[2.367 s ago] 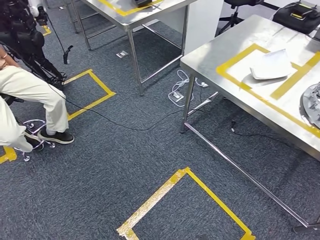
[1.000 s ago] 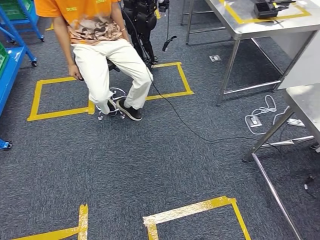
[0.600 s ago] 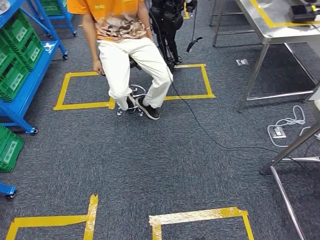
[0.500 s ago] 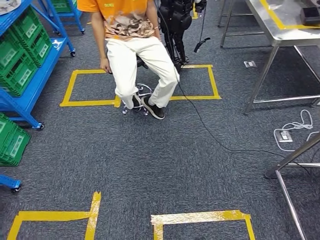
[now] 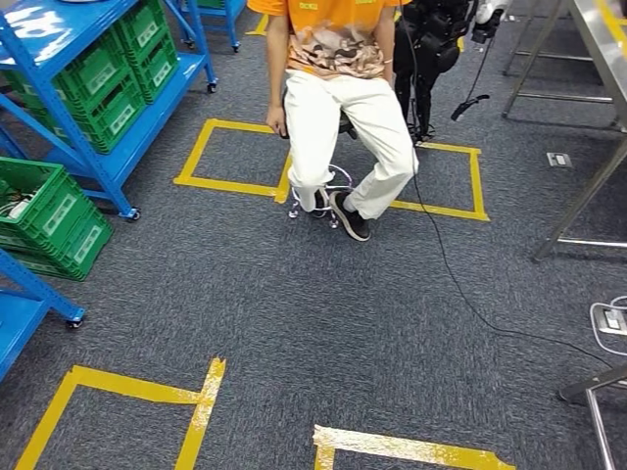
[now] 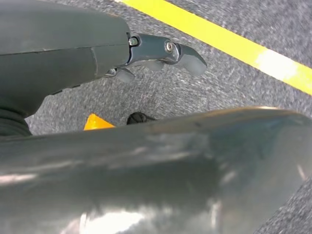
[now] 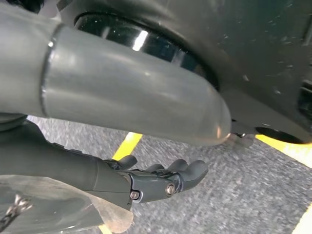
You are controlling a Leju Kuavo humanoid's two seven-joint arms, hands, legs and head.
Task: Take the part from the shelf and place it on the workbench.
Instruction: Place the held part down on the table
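Shelf (image 5: 111,162) with green bins (image 5: 119,73) stands left of a seated person (image 5: 344,108). Left robot hand (image 6: 162,51) and right robot hand (image 7: 162,180) hang over carpet, fingers extended, holding nothing.

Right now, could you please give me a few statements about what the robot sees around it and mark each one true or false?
1. Green crates sit on the blue shelf. True.
2. The person is standing on a ladder. False: the person is seated on a stool, feet on the carpet.
3. The left robot hand holds a metal part. False: nothing shows in its fingers, which hang over the carpet.
4. Yellow tape marks rectangles on the grey carpet. True.
5. A black cable runs across the floor. True.
6. The right robot hand grips a green crate. False: it holds nothing, and its fingers are loosely extended above the floor.
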